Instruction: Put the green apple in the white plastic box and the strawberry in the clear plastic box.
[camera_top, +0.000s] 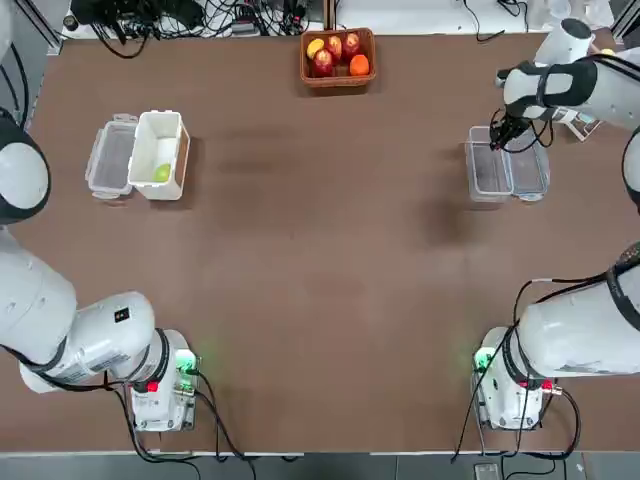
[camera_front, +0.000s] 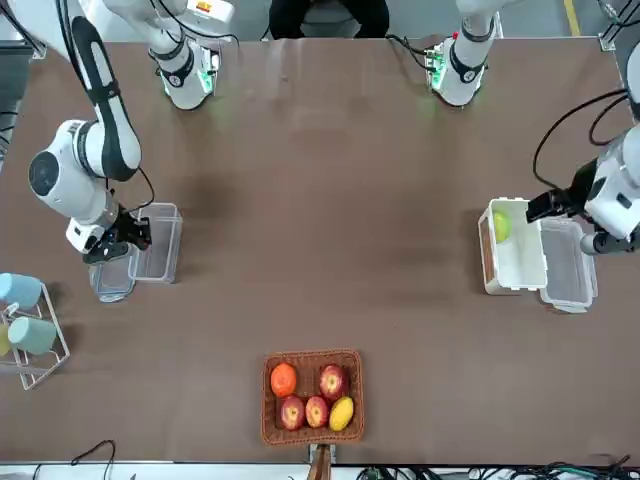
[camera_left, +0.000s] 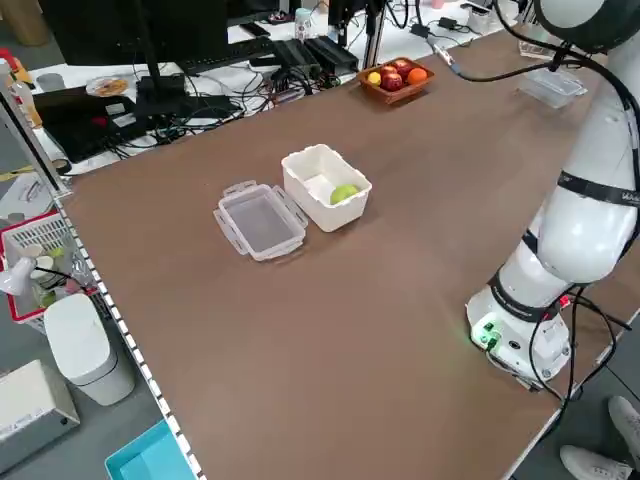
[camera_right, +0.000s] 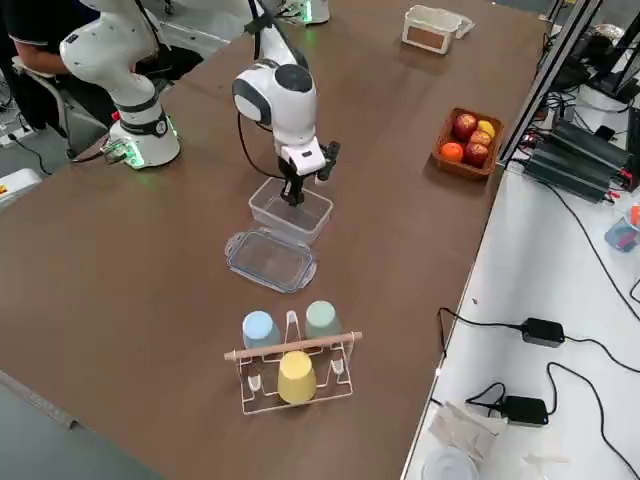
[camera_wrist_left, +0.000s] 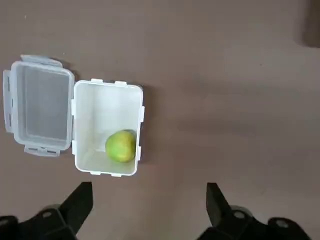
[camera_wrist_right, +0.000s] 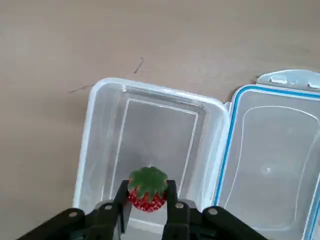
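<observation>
The green apple (camera_wrist_left: 120, 146) lies inside the white plastic box (camera_top: 160, 128), at its near corner. My left gripper (camera_wrist_left: 148, 190) hangs open high above the table beside that box, holding nothing. The strawberry (camera_wrist_right: 147, 189), red with a green leafy cap, is pinched between the fingers of my right gripper (camera_wrist_right: 147, 194). That gripper (camera_top: 503, 133) hovers over the clear plastic box (camera_wrist_right: 95, 130) at the far right of the table. The clear box is open, with nothing inside it. Its blue-sealed lid (camera_wrist_right: 270, 150) lies flat alongside.
The white box's translucent lid (camera_top: 110, 157) lies open on its outer side. A wicker basket (camera_top: 338, 80) of red, yellow and orange fruit stands at the far middle edge. A wire rack with pastel cups (camera_right: 290, 365) sits beyond the clear box.
</observation>
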